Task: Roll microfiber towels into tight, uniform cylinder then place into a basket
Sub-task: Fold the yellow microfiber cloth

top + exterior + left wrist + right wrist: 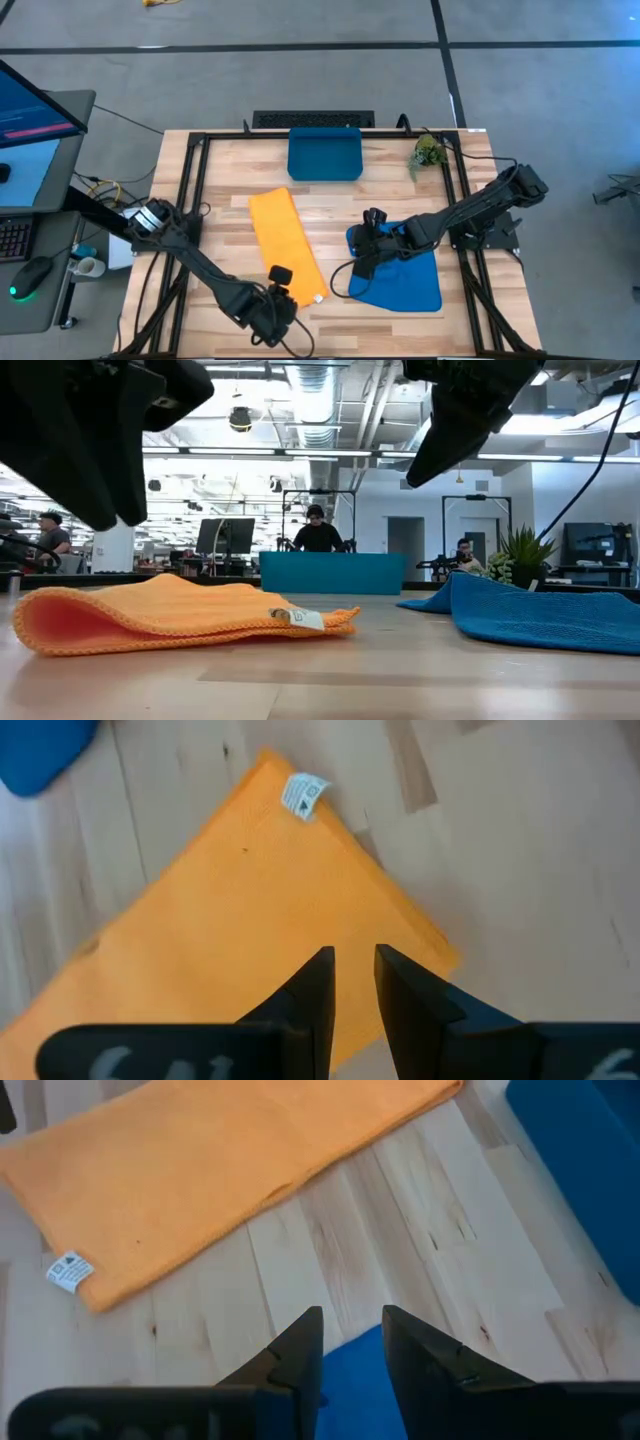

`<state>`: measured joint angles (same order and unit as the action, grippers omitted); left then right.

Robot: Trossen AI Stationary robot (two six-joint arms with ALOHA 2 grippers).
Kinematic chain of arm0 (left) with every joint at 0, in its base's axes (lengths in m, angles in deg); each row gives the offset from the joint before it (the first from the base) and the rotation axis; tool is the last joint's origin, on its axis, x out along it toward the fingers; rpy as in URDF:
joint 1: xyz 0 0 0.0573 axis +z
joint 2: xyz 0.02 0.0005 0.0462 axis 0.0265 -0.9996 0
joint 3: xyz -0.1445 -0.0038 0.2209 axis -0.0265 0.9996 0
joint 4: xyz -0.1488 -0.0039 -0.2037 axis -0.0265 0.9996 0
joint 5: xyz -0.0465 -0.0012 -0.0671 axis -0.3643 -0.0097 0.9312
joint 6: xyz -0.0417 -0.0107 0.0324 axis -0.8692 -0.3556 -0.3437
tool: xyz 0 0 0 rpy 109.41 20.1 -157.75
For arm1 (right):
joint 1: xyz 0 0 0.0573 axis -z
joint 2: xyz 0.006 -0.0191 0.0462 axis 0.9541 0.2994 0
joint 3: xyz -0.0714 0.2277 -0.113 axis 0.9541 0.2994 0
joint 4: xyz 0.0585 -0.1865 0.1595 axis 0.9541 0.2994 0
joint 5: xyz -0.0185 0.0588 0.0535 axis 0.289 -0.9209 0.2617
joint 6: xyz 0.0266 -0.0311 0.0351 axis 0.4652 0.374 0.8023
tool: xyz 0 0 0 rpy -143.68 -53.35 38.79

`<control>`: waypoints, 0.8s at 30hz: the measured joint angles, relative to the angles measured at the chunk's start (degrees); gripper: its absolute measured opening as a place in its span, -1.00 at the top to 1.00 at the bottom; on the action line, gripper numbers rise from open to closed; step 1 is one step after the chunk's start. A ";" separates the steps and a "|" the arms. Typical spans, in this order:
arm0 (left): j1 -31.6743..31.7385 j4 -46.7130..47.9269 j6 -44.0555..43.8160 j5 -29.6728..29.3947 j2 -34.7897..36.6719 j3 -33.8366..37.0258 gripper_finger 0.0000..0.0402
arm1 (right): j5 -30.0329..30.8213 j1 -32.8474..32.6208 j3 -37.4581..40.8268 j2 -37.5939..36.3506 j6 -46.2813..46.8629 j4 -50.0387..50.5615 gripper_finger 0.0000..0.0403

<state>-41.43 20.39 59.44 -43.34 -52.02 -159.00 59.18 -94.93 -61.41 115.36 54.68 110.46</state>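
from my station i log the orange towel (286,246) lying folded into a long strip on the table (220,170), left of centre, running from mid-table toward the near edge, its white tag (319,298) at the near corner. the blue towel (402,275) lies flat to its right, well apart from it, with bare wood between. the basket (325,154) sits at the far edge, centre, apart from both towels; nothing shows inside it in the high view. a small plant (428,151) stands just right of the basket. the left gripper (279,290) is over the near end of the orange towel; its wrist view shows the fingers (312,990) almost together with only a thin slit between them, nothing held, and the orange cloth with its tag beneath. the right gripper (371,232) is at the far left corner of the blue towel; its wrist view shows the fingers (301,1348) set a little apart, holding nothing, with blue cloth visible in the gap under them. i cannot tell from any view whether either gripper touches its towel. people (317,530) show at desks in the room behind the table.
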 joint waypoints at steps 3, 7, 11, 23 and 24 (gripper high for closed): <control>0.03 -2.80 -3.46 -0.35 -0.01 1.11 0.66 | 0.00 0.00 0.00 0.00 0.00 -0.35 0.37; 0.07 -8.04 -4.34 0.13 -0.01 4.62 0.66 | 0.00 0.00 0.00 0.00 0.00 -0.37 0.37; 0.06 -11.56 -4.47 3.92 -0.06 7.83 0.66 | 0.02 0.00 0.00 0.00 0.00 -0.37 0.37; 1.19 -17.60 -6.72 8.24 0.45 14.82 0.66 | 0.07 0.00 0.00 0.00 0.00 -0.37 0.37; 1.31 -17.00 -6.90 8.00 0.43 14.92 0.66 | 0.11 0.00 0.00 0.00 -0.02 -0.38 0.37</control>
<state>-40.12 3.39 52.54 -35.34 -51.60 -144.08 59.28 -94.93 -61.41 115.36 54.66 110.08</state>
